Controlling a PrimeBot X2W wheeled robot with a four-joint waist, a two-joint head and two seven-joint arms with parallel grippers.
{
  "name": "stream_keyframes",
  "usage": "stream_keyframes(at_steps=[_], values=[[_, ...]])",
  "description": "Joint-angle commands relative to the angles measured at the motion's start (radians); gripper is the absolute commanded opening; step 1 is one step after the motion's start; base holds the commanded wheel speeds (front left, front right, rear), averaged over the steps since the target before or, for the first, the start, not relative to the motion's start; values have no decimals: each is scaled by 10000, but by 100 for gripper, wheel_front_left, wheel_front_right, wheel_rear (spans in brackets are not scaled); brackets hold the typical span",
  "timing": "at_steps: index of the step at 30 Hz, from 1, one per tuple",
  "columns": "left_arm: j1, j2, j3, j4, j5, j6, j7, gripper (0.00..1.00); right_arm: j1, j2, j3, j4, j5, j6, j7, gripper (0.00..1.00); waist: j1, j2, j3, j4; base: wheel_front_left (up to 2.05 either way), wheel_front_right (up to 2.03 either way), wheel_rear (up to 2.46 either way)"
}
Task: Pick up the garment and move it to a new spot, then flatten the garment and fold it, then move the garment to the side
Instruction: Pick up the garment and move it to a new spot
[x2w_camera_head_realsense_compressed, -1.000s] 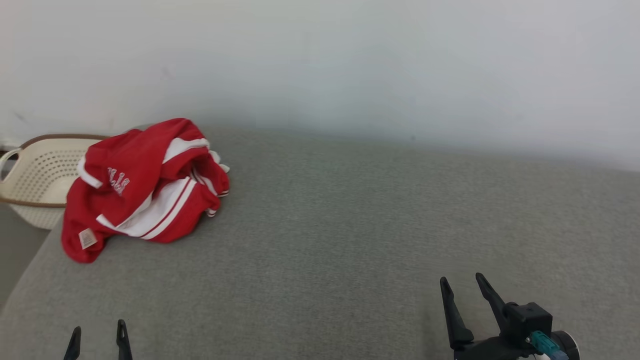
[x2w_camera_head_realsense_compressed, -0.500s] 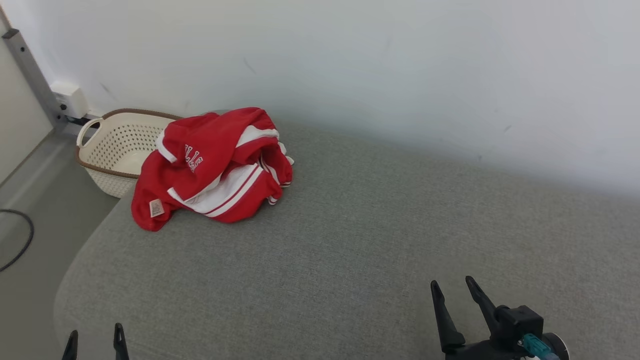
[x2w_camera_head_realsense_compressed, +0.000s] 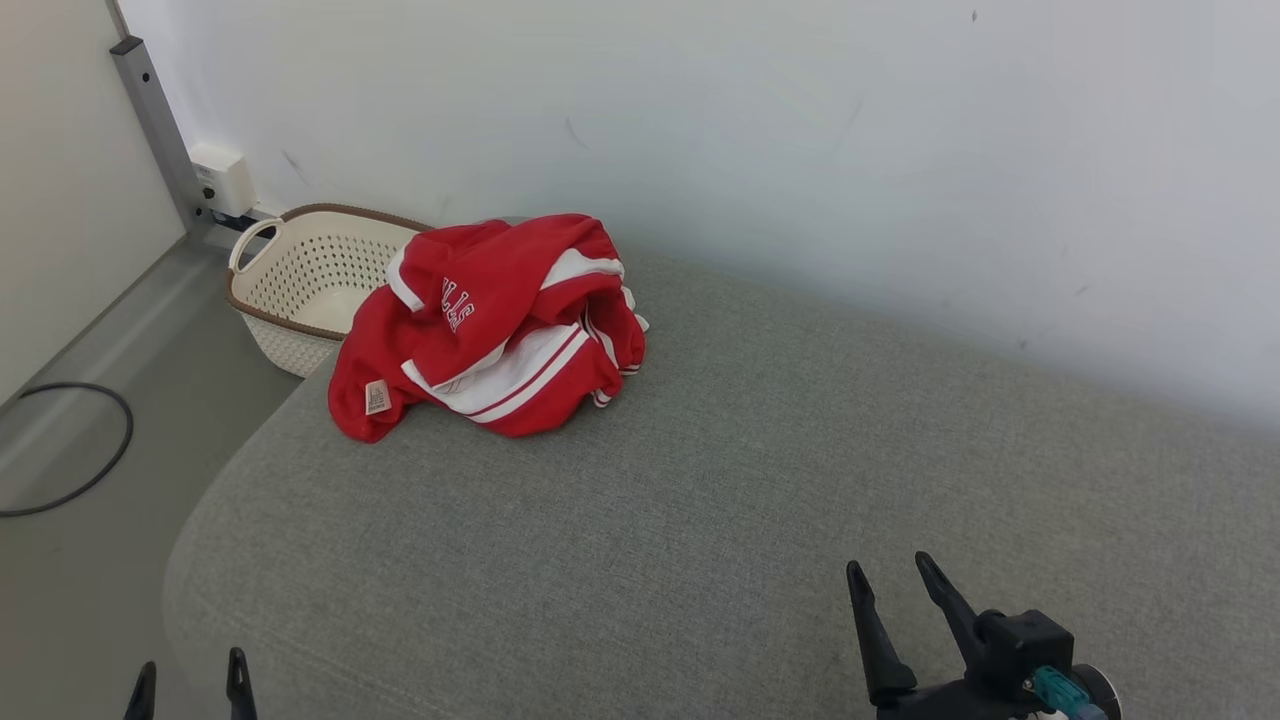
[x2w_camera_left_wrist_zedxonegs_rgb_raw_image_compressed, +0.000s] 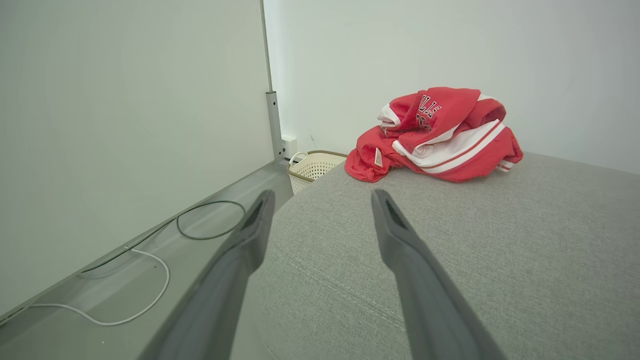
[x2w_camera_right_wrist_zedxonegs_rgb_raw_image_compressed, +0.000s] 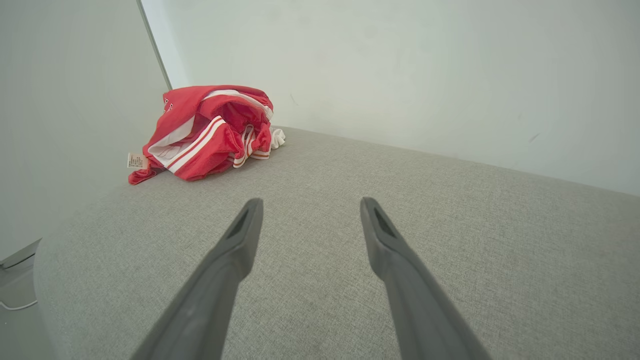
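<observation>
Head view: a crumpled red jersey (x2w_camera_head_realsense_compressed: 490, 330) sits at the far left corner of the grey padded surface (x2w_camera_head_realsense_compressed: 700, 480), just beside a laundry basket (x2w_camera_head_realsense_compressed: 300, 280). The left hand (x2w_camera_head_realsense_compressed: 192, 660) and right hand (x2w_camera_head_realsense_compressed: 886, 562) gape wide, empty, well short of it. A clumsy reach could shove it over the edge.

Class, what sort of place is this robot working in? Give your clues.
Probably a plain indoor room set up for laundry practice, perhaps a test space: a crumpled red garment lies on a grey padded cushion, a perforated laundry basket stands on the floor beside it, and the wall is plain.
</observation>
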Motion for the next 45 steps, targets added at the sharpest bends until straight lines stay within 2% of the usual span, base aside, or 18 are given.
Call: stream_keyframes(at_steps=[1, 9, 11, 19, 28, 37, 45], values=[[-37, 51, -6, -35, -58, 35, -10, 100, -5, 6, 35, 14, 73, 4, -56, 100, 1, 0, 8, -20, 0, 0, 0], [-560, 6, -5, -74, -602, -296, -7, 100, -97, 25, 26, 36, 181, 4, -54, 100, 1, 0, 126, -369, 0, 0, 0], [-908, 59, -112, -86, -720, -527, 47, 100, -134, 28, 11, 40, 225, 4, -51, 100, 1, 0, 164, -482, 0, 0, 0], [-3164, 888, -411, -285, -934, -1427, 832, 100, -355, 35, 89, -1, 366, 4, 9, 100, 1, 0, 532, -1279, 0, 0, 0], [-5448, 1453, -496, 100, -1198, -1942, 1294, 100, -998, -173, -51, -238, 264, 4, 42, 100, 1, 0, 1589, -2380, 0, 0, 0], [-7703, 2187, -239, 1063, -1556, -2258, 1880, 100, -1453, -294, -363, -674, 104, 4, 62, 100, 1, 0, 2617, -3387, 0, 0, 0], [-9039, 2733, -227, 2713, -1796, -2463, 2312, 100, -1705, -375, -513, -883, 80, 4, 41, 100, 1, 0, 3050, -4019, 0, 0, 0]])
